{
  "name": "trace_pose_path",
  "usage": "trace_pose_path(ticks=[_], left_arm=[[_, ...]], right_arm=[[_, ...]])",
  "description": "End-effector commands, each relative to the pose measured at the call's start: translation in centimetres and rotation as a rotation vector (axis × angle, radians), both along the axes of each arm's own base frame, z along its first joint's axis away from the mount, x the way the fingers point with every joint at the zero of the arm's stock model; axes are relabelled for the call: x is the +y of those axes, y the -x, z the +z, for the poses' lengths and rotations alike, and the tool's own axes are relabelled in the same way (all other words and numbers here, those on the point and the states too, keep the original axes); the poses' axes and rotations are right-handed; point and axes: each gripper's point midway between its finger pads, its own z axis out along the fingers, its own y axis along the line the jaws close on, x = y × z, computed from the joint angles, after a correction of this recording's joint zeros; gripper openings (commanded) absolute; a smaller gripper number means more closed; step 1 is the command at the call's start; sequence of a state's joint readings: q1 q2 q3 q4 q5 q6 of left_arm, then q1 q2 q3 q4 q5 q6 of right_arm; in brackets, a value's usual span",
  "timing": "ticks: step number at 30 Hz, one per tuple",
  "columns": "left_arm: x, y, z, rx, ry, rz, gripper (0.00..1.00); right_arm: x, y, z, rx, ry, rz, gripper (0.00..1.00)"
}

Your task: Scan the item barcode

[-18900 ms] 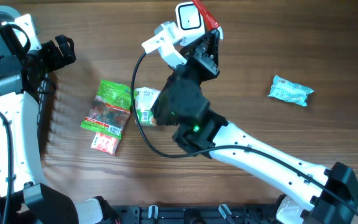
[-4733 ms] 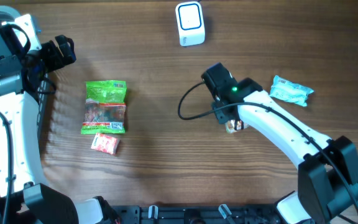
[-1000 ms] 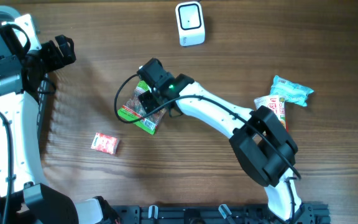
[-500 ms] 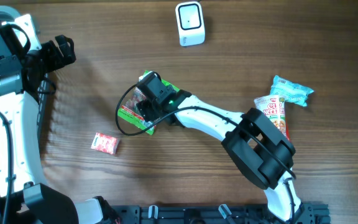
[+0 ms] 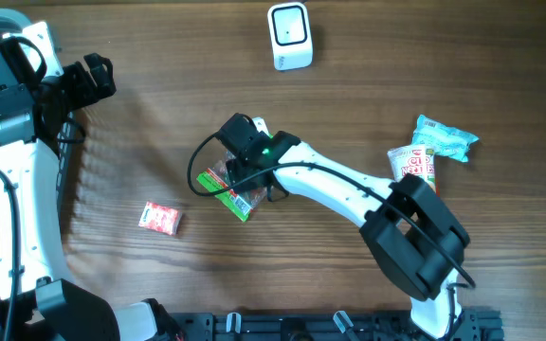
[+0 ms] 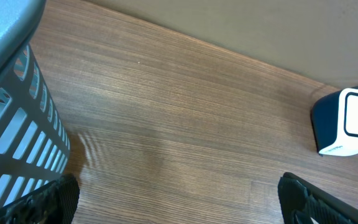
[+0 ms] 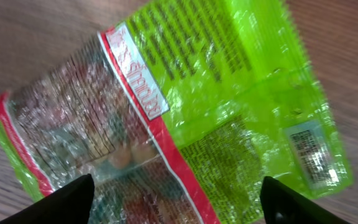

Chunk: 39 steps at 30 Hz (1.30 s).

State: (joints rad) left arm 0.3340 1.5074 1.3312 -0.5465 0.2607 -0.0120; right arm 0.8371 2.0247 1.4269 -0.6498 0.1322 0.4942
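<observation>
Left arm folded at the left edge; left gripper slanting downward, fingers spread fully apart; right arm stretched leftward across the middle; right gripper pointing down, fingers parted wide, clasping nothing.

Near the far edge of the tabletop, about midway along: the scanner. At centre, beneath the right end effector: the snack bag. Toward the near-left corner: a small packet. Toward the right edge: a snack packet just beside a pouch. At the left edge: a basket.
</observation>
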Motion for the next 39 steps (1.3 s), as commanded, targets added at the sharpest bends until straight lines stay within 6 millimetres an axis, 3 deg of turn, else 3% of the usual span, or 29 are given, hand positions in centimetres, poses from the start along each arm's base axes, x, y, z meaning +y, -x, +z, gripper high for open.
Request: trace_pose_path(ticks=[1, 5, 9, 17, 22, 28, 31, 39], left_arm=[[0.1, -0.2, 0.6, -0.016, -0.002, -0.007, 1.00], [0.1, -0.2, 0.6, -0.016, -0.002, -0.007, 1.00], [0.1, -0.2, 0.6, -0.016, -0.001, -0.007, 1.00], [0.1, -0.2, 0.6, -0.016, -0.002, -0.007, 1.00], [0.1, -0.2, 0.6, -0.016, -0.002, -0.007, 1.00], [0.1, -0.2, 0.6, -0.016, -0.002, -0.007, 1.00], [0.1, -0.2, 0.6, -0.016, -0.002, -0.007, 1.00], [0.1, -0.2, 0.6, -0.016, -0.002, -0.007, 1.00]], right_arm=[[-0.9, 0.2, -0.1, -0.013, 0.009, -0.082, 0.88], [-2.4, 1.0, -1.8, 0.006, 0.034, -0.155, 0.87], [-2.4, 1.3, -3.8, -0.008, -0.011, -0.164, 0.88], [-2.2, 1.8, -4.1, 0.017, -0.027, -0.155, 0.84], [-1.9, 1.6, -4.0, 0.009, -0.038, -0.156, 0.84], [-2.1, 1.0, -3.9, -0.025, -0.034, -0.169, 0.94], [-2.4, 0.4, -3.7, -0.062, -0.019, -0.181, 0.95], [-0.1, -2.8, 0.0, -0.207, -0.059, -0.078, 0.98]])
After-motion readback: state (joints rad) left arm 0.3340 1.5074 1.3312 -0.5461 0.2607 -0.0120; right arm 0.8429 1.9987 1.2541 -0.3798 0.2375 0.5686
